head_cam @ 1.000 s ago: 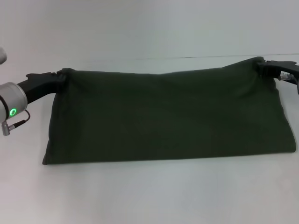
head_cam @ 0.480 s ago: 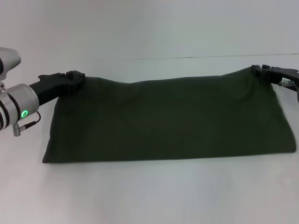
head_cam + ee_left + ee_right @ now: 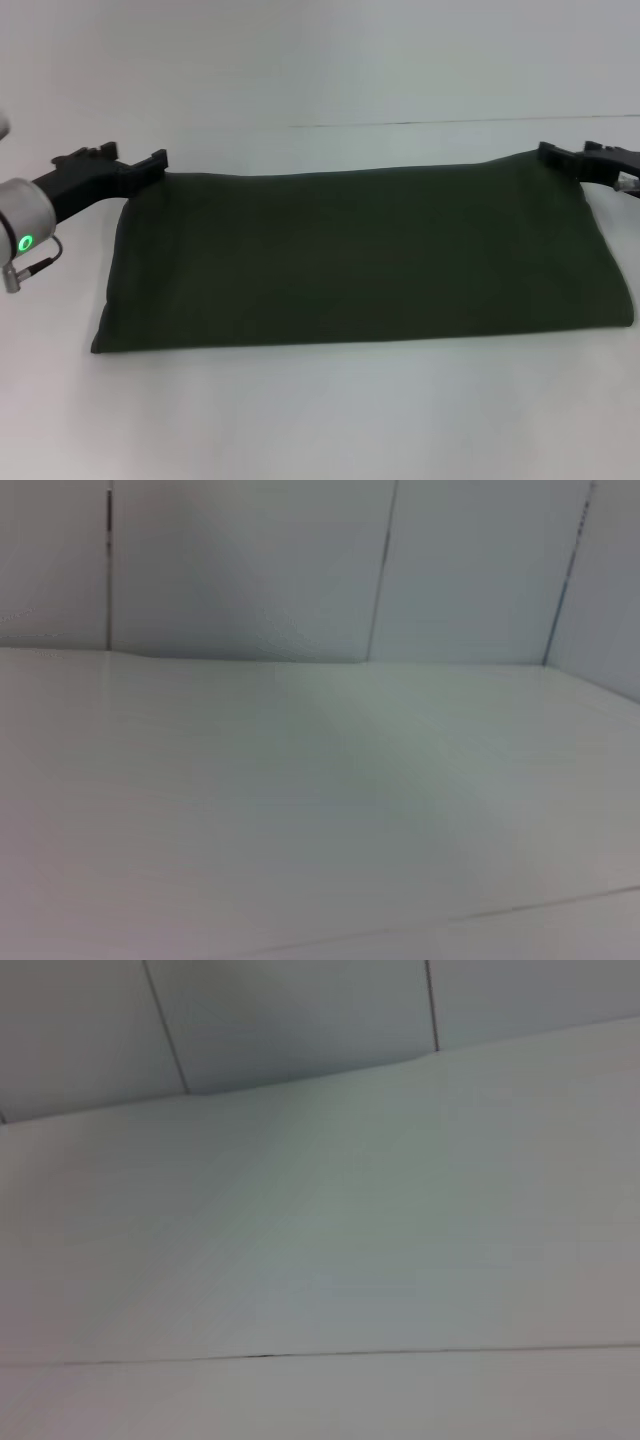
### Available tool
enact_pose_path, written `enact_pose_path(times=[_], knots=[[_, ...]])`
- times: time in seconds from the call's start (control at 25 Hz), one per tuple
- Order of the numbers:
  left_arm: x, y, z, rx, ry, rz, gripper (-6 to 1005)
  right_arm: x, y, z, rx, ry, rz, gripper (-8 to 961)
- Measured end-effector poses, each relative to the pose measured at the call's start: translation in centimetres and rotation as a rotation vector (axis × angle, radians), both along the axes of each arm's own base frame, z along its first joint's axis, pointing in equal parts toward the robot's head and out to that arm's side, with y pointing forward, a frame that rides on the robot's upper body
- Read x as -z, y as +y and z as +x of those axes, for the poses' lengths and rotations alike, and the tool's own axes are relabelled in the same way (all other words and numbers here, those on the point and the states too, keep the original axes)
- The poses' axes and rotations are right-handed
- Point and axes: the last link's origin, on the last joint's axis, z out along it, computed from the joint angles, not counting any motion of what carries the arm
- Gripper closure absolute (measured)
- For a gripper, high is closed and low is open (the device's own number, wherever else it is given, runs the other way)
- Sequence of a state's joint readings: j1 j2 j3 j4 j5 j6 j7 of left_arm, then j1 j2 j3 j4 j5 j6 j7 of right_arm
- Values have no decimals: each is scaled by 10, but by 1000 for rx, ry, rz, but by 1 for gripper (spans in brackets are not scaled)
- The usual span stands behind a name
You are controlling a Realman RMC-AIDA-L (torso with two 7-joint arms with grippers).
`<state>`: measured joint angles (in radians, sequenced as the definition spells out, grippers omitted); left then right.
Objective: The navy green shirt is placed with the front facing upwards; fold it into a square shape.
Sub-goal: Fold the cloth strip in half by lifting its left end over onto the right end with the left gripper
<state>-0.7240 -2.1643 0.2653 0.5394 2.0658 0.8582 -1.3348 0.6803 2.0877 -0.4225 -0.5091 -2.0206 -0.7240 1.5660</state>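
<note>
Head view, shirt: the dark olive-green cotton shirt (image 3: pixel 360 260) lies folded into a wide band across the middle of the white table (image 3: pixel 320 420), plain side up, no print showing.
Head view, left gripper: the black left gripper (image 3: pixel 128 167) sits at the band's ten o'clock corner, fingers spread apart, just beside the cloth edge and holding nothing.
Head view, right gripper: the black right gripper (image 3: pixel 585 158) sits at the two o'clock corner, fingers parted, tip touching or just beside the cloth; I cannot tell which.
Left wrist view: only white tabletop and a pale panelled wall (image 3: pixel 320 560).
Right wrist view: the same tabletop and wall; no shirt, no fingers.
</note>
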Motion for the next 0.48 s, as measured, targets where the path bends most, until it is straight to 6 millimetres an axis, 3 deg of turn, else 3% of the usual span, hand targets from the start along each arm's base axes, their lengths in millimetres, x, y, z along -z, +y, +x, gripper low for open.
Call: enact_pose_path(times=[0.24,0.48], knots=[[-10,-14,-13,-21,-96,59,226,-17,-17,14,-6,80,69,177],[-29,-31,-23,1,-204,158,182,-22,-33,6,-144,140,78,176]])
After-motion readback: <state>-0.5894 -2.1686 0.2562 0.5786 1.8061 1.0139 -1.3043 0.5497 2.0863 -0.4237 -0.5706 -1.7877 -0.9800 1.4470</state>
